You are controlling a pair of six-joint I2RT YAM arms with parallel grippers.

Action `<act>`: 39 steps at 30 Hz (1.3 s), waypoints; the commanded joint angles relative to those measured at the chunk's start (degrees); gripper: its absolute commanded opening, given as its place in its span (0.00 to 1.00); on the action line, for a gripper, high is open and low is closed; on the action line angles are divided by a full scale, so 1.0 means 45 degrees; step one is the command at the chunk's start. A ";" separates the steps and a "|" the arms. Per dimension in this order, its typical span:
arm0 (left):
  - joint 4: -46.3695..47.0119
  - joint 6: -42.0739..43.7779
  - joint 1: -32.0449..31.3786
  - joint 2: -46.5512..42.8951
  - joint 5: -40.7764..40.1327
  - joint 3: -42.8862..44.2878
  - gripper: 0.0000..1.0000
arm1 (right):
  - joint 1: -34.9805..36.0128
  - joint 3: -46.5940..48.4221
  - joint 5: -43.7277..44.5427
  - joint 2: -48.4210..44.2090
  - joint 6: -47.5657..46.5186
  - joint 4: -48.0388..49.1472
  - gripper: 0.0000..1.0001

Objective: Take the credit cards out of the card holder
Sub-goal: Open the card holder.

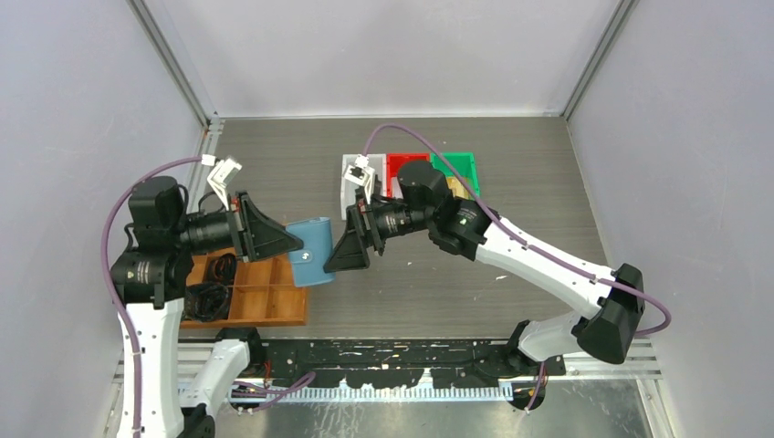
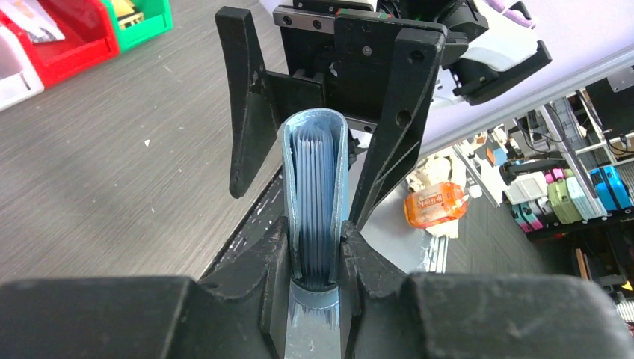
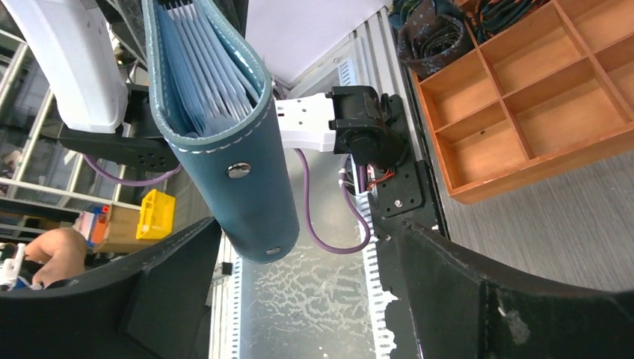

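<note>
The teal-blue card holder [image 1: 312,251] hangs in the air over the table's near left part, with my left gripper [image 1: 297,242] shut on its left end. In the left wrist view the card holder [image 2: 318,172] stands edge-on between my fingers, showing several pale blue leaves inside. I cannot make out the credit cards among them. My right gripper [image 1: 342,245] faces it from the right and is open, its fingers [image 2: 247,112] straddling the far end without touching. In the right wrist view the card holder's [image 3: 239,164] snap end sits between the wide fingertips [image 3: 172,277], nearer the left one.
A brown wooden compartment tray [image 1: 265,294] with black cables lies under my left arm at the near left. White [image 1: 351,178], red [image 1: 402,167] and green [image 1: 461,167] bins stand at the back centre, behind my right arm.
</note>
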 commanded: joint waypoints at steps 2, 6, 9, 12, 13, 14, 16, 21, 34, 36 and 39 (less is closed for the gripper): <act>0.1218 -0.0995 -0.0031 -0.0410 0.1295 0.0407 0.00 | 0.0051 0.1491 0.0432 -0.0189 -0.1395 -0.1363 0.91; 0.1315 -0.1120 -0.0022 -0.0441 0.1357 0.0346 0.00 | 0.0094 0.1774 -0.0821 0.0085 -0.0088 0.0255 0.91; 0.1382 -0.1192 -0.0021 -0.0446 0.1418 0.0287 0.00 | 0.0287 0.1905 -0.1477 0.0329 0.0493 0.1083 0.85; 0.1491 -0.1291 -0.0023 -0.0506 0.1510 0.0210 0.00 | 0.0419 0.1870 -0.1469 0.0271 0.0576 0.1318 0.72; 0.1592 -0.1366 -0.0024 -0.0517 0.1533 0.0165 0.00 | 0.0411 0.1845 -0.1486 0.0234 0.0680 0.1456 0.66; 0.1694 -0.1448 -0.0021 -0.0534 0.1574 0.0123 0.00 | 0.0415 0.1820 -0.1485 0.0202 0.0809 0.1548 0.61; 0.1891 -0.1652 -0.0021 -0.0554 0.1618 -0.0006 0.00 | 0.0427 0.1759 -0.1488 0.0187 0.1047 0.2075 0.49; 0.1579 -0.1096 -0.0021 -0.0536 0.0833 -0.0123 0.55 | 0.0411 0.1714 -0.1217 0.0230 0.1477 0.2565 0.16; -0.1094 0.3378 -0.0036 -0.0581 -0.7852 0.0299 0.90 | 0.1927 0.4962 1.0363 0.1068 -0.1780 -0.5784 0.01; -0.1451 0.3568 -0.0040 -0.0657 -0.6518 0.0021 0.87 | 0.2546 0.5574 1.1825 0.1589 -0.1874 -0.6375 0.01; -0.1555 0.4073 -0.0031 -0.0983 -0.6282 -0.0381 0.81 | 0.3194 0.6349 1.3201 0.2302 -0.1668 -0.7014 0.01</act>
